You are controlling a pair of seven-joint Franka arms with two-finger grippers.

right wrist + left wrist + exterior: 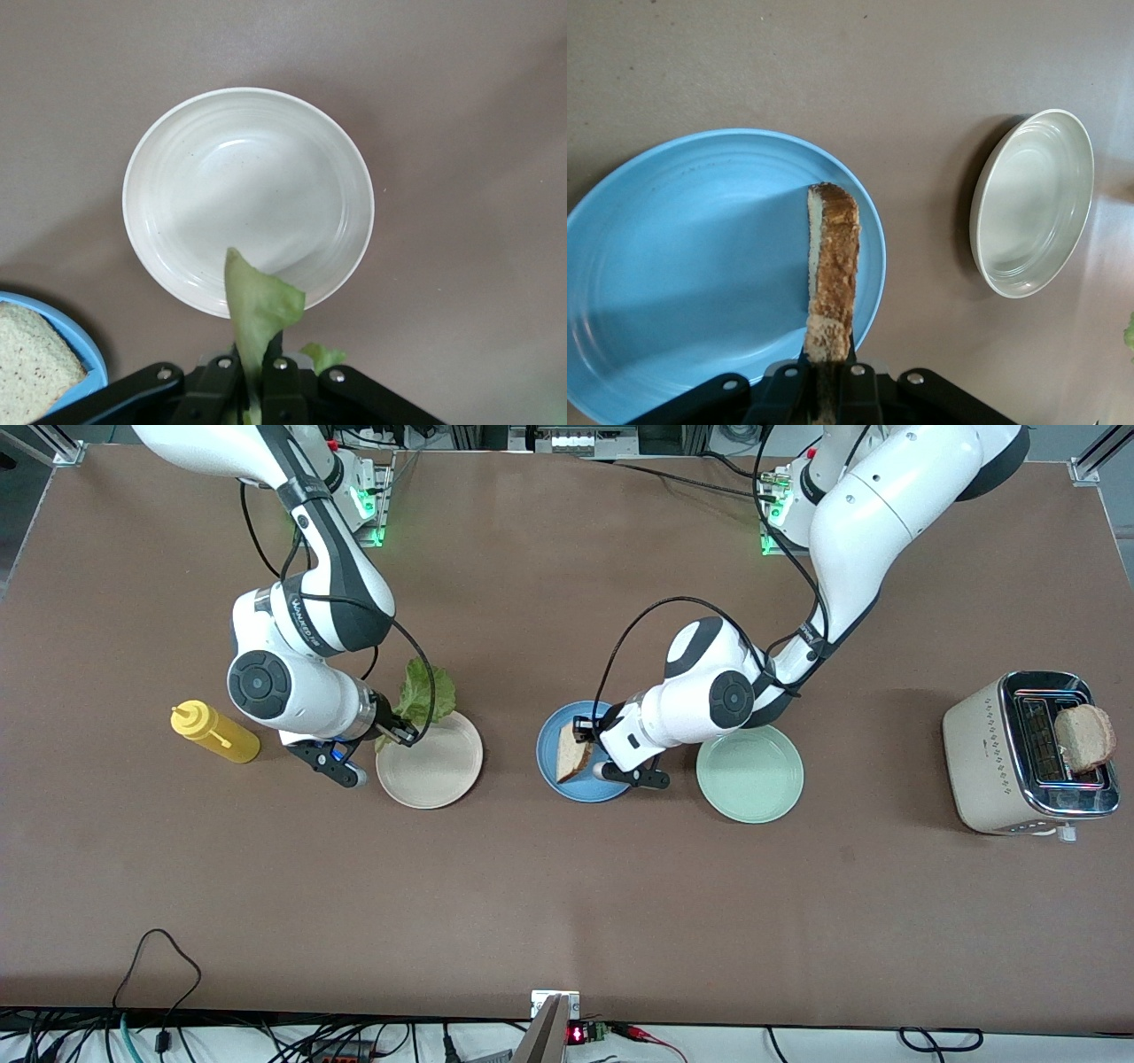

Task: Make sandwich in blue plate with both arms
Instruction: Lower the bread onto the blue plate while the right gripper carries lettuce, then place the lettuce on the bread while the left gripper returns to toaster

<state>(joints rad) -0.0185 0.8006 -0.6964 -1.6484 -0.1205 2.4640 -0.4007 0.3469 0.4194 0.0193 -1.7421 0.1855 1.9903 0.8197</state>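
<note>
Left gripper (824,390) pinches a bread slice (831,282) on edge over the blue plate (691,266): base-slice step, likely. Right gripper (252,390), over the cream plate (177,186) beside it, grips lettuce (257,310). Next: lay the slice flat.

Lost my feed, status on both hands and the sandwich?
Left hand shut on bread slice, over blue plate. Right hand shut on lettuce leaf, over cream plate. Nothing in the way.

A brown table (567,886) carries a row of things: a yellow squeeze bottle (215,732) lying toward the right arm's end, then a cream-white plate (436,766), the blue plate (556,737), a pale mint-green plate (749,774), and a toaster (1028,755), seemingly upright, at the left arm's end.
</note>
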